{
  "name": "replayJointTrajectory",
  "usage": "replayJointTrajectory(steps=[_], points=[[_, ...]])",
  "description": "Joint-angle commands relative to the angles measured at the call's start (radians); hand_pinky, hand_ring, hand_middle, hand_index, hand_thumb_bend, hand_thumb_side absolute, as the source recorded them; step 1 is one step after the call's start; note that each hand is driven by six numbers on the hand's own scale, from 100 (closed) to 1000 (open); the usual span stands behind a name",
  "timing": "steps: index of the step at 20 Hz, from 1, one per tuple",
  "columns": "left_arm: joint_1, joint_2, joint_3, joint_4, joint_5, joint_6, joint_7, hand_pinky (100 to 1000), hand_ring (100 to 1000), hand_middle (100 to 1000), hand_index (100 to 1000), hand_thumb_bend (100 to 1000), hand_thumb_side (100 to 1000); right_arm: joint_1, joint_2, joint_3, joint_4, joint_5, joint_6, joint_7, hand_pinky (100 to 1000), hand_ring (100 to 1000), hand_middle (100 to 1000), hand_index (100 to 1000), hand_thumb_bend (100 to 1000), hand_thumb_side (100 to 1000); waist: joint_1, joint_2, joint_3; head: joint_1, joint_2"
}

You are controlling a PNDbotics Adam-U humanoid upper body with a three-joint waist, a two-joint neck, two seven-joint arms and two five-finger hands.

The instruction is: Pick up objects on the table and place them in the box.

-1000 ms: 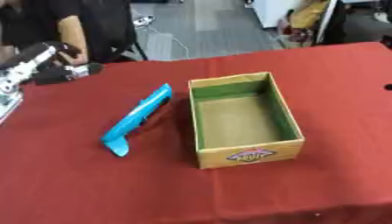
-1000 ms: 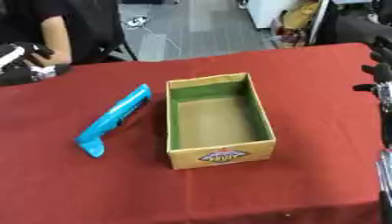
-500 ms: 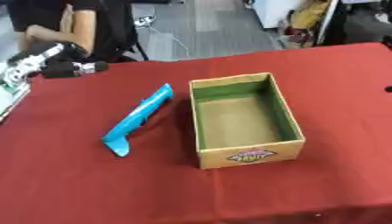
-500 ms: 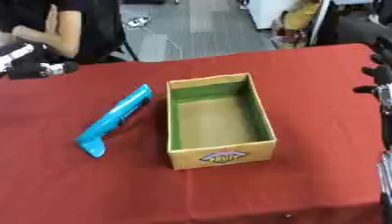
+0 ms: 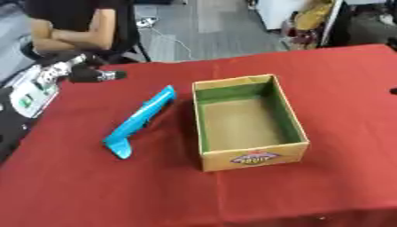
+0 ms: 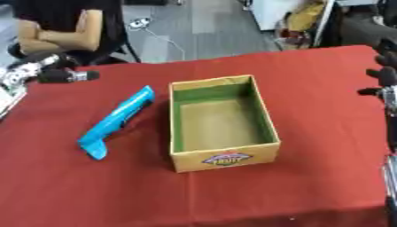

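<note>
A long, flat, bright blue plastic object with an angled foot at its near end lay on the red cloth of the bench, slanting from the near left up toward the far edge. It was just beside the left wall of an open cardboard box with a green lining and a small printed label on its front face, apart from it and not touching. The box sat upright near the middle of the bench and held nothing.

The left robot hand, black with silver parts, hovered at the far left corner of the bench, well apart from the blue object; whether its fingers were spread or curled could not be told. The right robot hand showed at the right edge, dark fingers only partly visible, holding nothing that could be seen.
</note>
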State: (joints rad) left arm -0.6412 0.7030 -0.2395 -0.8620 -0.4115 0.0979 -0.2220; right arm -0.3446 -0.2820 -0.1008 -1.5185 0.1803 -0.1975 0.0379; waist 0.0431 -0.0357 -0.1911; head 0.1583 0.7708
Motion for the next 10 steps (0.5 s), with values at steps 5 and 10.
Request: replayJointTrajectory(steps=[5,10], points=[[-0.026,-0.050,0.019,0.076,-0.086,-0.041,-0.012,667,711,774,849,976,745,-0.011,-0.015,0.001,-0.014,0.000,-0.001,0.003,634,854,916,1000,476,965,-0.003,-0.010,0.000,0.007,-0.001],[-0.020,-0.072,0.023,0.096,-0.112,-0.054,-0.014,668,707,766,841,984,738,-0.011,-0.016,0.001,-0.013,0.000,0.000,0.004,634,854,916,1000,478,963,-0.004,-0.009,0.000,0.009,-0.001]])
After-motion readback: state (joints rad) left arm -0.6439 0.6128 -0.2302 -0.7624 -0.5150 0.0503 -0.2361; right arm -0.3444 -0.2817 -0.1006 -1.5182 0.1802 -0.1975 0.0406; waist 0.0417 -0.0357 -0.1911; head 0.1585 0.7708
